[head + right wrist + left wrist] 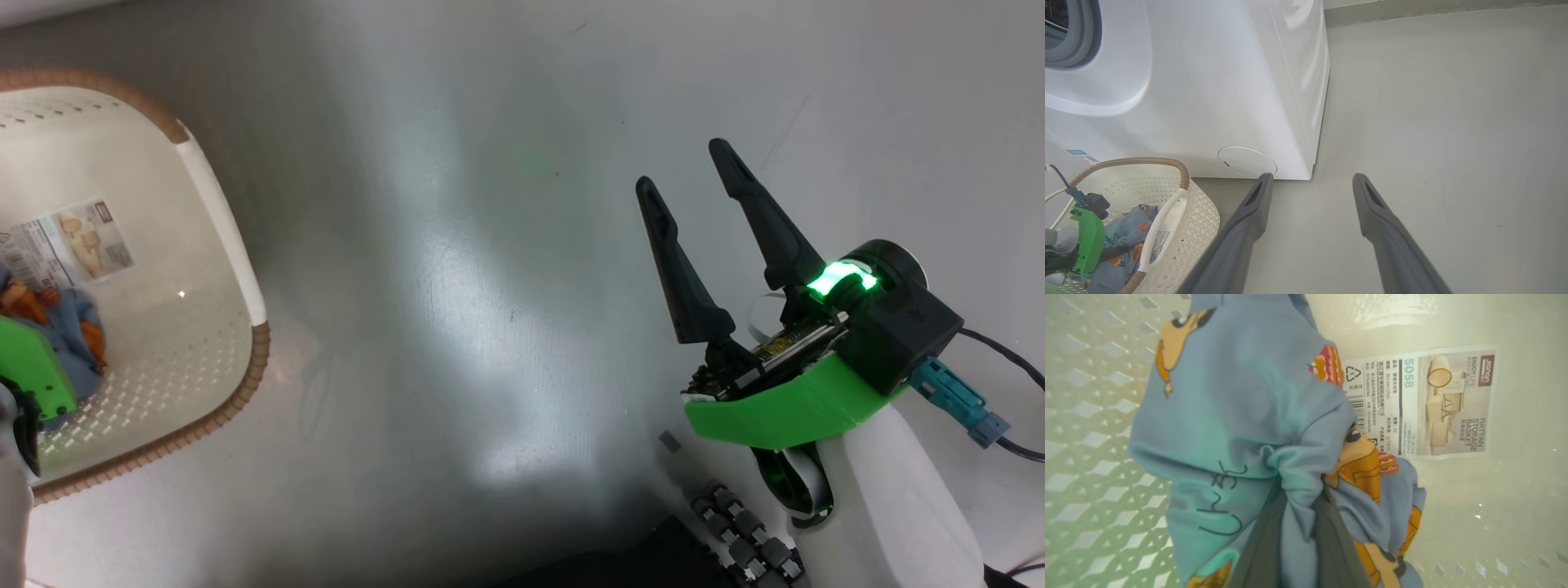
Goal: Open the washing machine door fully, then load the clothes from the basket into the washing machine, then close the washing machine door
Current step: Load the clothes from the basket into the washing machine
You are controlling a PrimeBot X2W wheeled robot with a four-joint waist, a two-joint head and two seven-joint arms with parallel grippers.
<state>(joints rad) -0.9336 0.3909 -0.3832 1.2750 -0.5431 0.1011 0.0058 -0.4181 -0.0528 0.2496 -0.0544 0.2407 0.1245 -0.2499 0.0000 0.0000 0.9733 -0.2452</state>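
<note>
A bundle of the clothes (1241, 396), blue fabric with orange cartoon figures, lies inside the cream basket (245, 384). My left gripper (1298, 490) reaches down into the basket and is shut on the clothes, a fold of fabric pinched between its dark fingers (1335, 539). The same bundle of clothes (1122, 232) shows in the basket (1182, 175) on the floor before the white washing machine (1208, 81). My right gripper (682, 166) hangs open over bare floor, nothing between its fingers. The washing machine door is out of view.
The grey gasket (1073, 41) of the machine's opening is at the upper left of the right wrist view, and a round flap (1247, 161) sits low on its front. A label sticker (1421, 400) lies on the basket's bottom. Grey floor (1433, 122) stretches right of the machine.
</note>
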